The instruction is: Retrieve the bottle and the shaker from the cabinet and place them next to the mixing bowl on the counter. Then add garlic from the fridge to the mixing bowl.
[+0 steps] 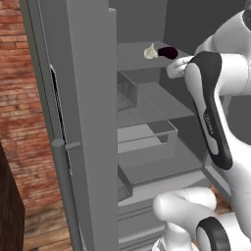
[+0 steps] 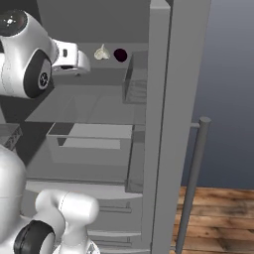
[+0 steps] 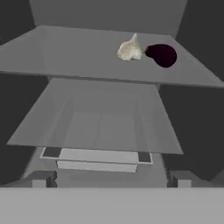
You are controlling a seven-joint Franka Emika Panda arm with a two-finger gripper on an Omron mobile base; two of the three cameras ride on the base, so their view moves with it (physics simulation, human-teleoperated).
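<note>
Reaching into the open fridge [image 1: 88, 122], the gripper [image 3: 111, 183] holds nothing, fingers spread wide, while the garlic [image 3: 129, 49] lies farther in, slightly right, beside a dark purple thing [image 3: 162, 55].

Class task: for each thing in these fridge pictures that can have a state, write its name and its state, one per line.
fridge: door open, clear shelves showing.
garlic: lying on the top shelf, not held.
dark purple thing: lying on the same shelf, close beside the garlic.
gripper: open, holding nothing, short of the garlic.
</note>
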